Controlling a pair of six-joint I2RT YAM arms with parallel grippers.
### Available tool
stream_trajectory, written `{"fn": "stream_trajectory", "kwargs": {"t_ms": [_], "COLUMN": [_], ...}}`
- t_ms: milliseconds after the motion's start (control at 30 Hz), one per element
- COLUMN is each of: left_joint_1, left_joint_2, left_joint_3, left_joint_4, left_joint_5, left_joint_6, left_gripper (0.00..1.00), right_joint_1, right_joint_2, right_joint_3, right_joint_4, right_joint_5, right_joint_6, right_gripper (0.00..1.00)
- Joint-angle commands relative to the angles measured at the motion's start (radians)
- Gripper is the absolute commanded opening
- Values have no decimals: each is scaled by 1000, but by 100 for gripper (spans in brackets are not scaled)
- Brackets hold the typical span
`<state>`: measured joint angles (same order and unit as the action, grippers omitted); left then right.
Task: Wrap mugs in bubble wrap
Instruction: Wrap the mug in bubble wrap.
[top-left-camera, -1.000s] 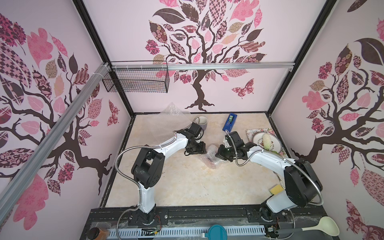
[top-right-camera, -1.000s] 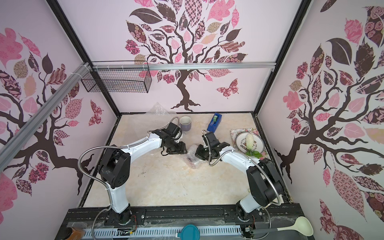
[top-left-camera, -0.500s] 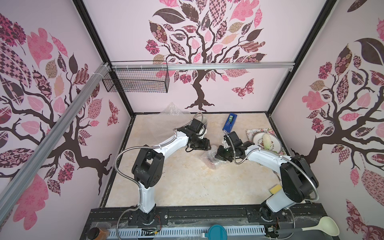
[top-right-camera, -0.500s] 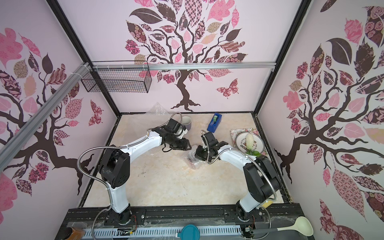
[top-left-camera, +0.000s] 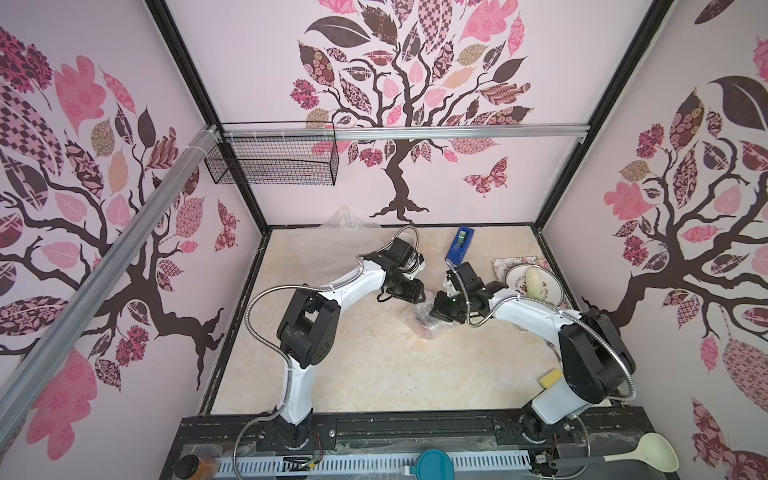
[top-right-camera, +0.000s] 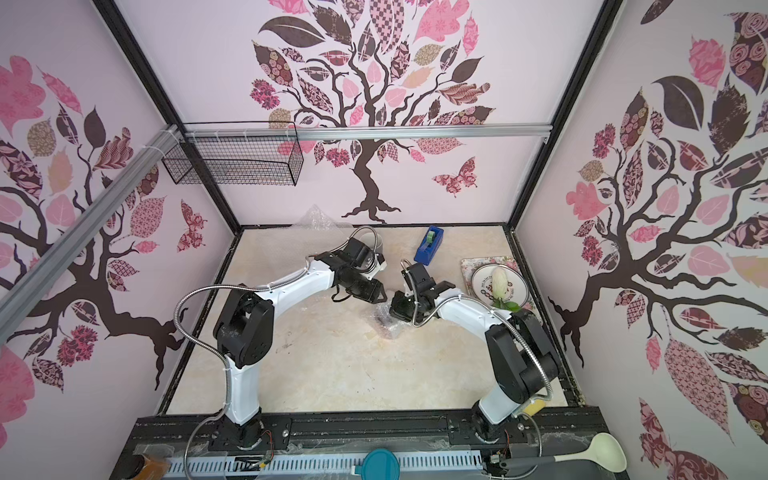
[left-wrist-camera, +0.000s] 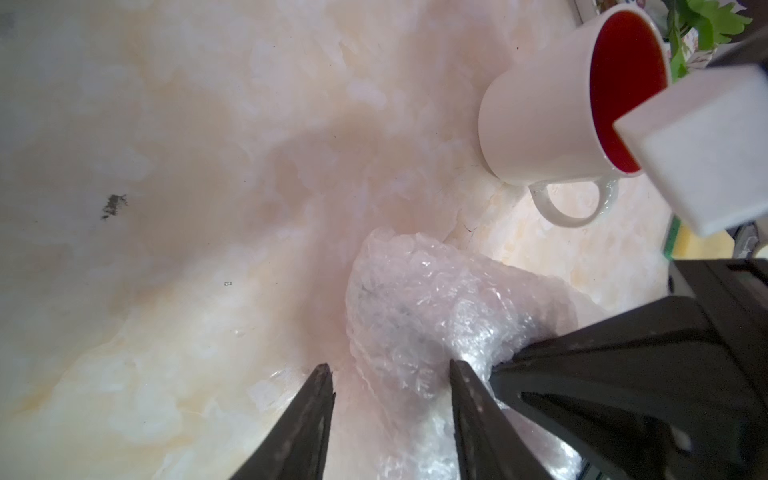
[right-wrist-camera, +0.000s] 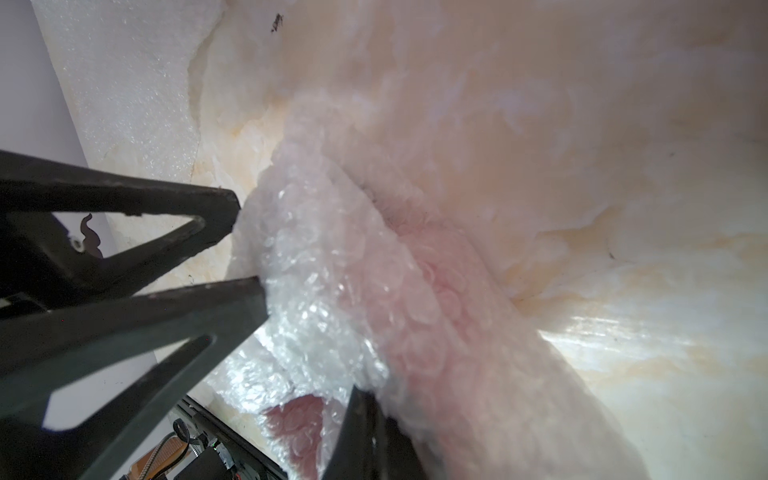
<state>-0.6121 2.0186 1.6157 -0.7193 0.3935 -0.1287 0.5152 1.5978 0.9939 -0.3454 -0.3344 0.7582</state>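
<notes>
A red mug shows pink through its bubble wrap (right-wrist-camera: 436, 307); the bundle (top-left-camera: 420, 326) (top-right-camera: 386, 328) lies mid-table. My right gripper (right-wrist-camera: 365, 419) is shut on a fold of that wrap, seen in both top views (top-left-camera: 436, 313) (top-right-camera: 392, 311). My left gripper (left-wrist-camera: 392, 382) stands open, its fingertips (right-wrist-camera: 232, 299) against the wrap's other side (top-left-camera: 419, 294). A white mug with red inside (left-wrist-camera: 540, 116) stands upright just beyond the bundle, hidden under the right arm in both top views. The lavender mug (top-right-camera: 371, 245) peeks out behind the left wrist.
A blue tape dispenser (top-left-camera: 459, 245) stands at the back. A floral plate (top-left-camera: 536, 286) sits on a mat at the right. Spare bubble wrap (top-left-camera: 347, 218) lies flat at the back left, one corner up against the back wall. A yellow sponge (top-left-camera: 550, 377) lies by the right arm's base.
My left gripper has moved a little to the right beside the wrapped bundle. The right gripper has kept its hold.
</notes>
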Motion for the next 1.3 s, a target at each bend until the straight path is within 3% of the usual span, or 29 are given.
{"fn": "stream_trajectory", "kwargs": {"t_ms": [0,333,900,1267], "left_joint_1": [-15,-38,-61,-77], "left_joint_2": [28,30,39,67], "left_joint_3": [44,-16,-55,-43], "left_joint_4": [-24,-30,-69,-92], "left_joint_5": [3,-39,-39,-90], "left_joint_6": [47,85,154,138], "left_gripper": [47,37,45,5], "right_joint_1": [6,6,4,3], "right_joint_2": [32,36,36,7], "right_joint_3": [10,14,20,20], "right_joint_4": [-84,-86,-76,-55], "right_joint_5": [8,-3,-21,-38], "right_joint_6": [-22,-40,-65,-58], "right_gripper": [0,0,0,0]}}
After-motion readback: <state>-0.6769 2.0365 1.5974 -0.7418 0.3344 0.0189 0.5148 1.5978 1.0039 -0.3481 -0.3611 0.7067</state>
